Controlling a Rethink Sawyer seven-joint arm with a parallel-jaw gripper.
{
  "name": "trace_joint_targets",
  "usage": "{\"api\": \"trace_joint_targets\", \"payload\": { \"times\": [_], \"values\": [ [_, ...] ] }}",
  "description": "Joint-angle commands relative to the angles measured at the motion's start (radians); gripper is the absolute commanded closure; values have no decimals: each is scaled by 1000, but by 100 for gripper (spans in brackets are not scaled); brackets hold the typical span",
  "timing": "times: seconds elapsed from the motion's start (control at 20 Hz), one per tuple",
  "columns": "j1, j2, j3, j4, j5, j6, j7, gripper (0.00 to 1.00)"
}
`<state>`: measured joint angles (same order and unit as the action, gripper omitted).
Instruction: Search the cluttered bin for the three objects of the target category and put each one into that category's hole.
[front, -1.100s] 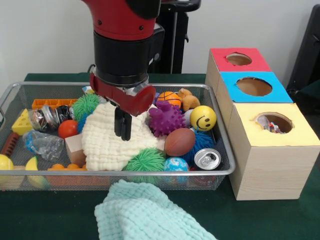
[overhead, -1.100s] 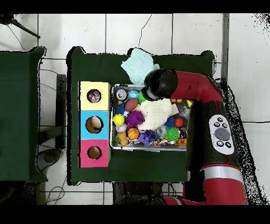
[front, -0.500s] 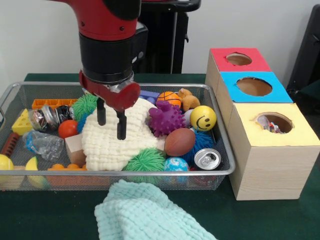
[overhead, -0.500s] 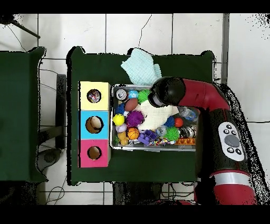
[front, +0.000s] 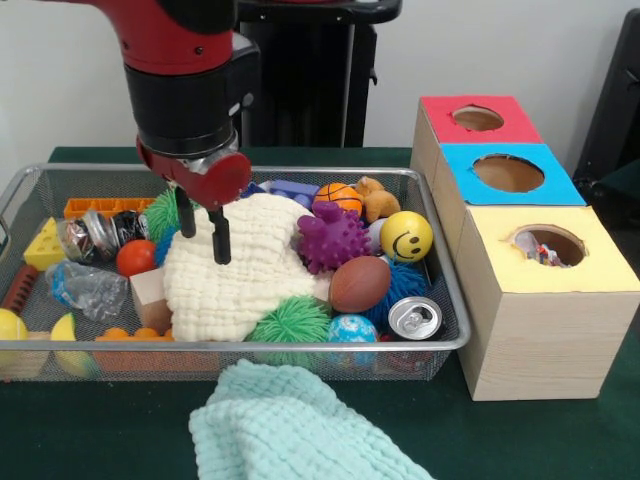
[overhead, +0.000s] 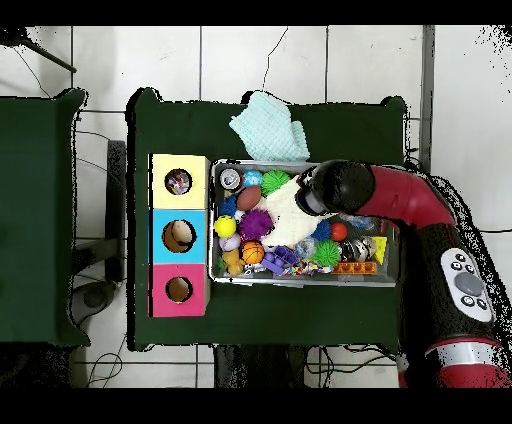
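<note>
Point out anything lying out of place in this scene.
A mint green cloth lies crumpled on the table outside the wire bin, at its front rim. Inside, a cream cloth is draped over the toys, hiding whatever sits beneath.

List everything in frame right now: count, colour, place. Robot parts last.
Wire bin: 1, silver mesh, on the green table.
Cream cloth: 1, middle of the bin.
Mint cloth: 1, on the table outside the bin's front edge.
Fuzzy green balls: 2, one at the bin's front, one behind the cream cloth.
Purple spiky ball: 1, right of the cream cloth.
Yellow smiley ball: 1, bin's right end.
Brown football: 1, below the smiley ball.
Can: 1, silver, front right corner.
Cheese wedge: 1, yellow, left end.
Sorting boxes: 3, red, blue and yellow tops, right of the bin.
Gripper: 1, black fingers, open, over the cream cloth's left part.
</note>
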<state>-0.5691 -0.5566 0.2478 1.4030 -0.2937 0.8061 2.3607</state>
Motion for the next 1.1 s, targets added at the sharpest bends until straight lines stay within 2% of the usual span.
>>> {"api": "trace_joint_targets", "payload": {
  "times": [0.05, 0.25, 0.55, 1.1],
  "values": [
    [-75, 12, 129, 150, -124, -20, -393, 0],
    [-95, 43, 158, 161, -146, -51, -374, 0],
    [-100, 104, 189, 127, -170, -62, -346, 0],
    [-41, 152, 192, 76, -185, -54, -234, 0]
  ]
}}
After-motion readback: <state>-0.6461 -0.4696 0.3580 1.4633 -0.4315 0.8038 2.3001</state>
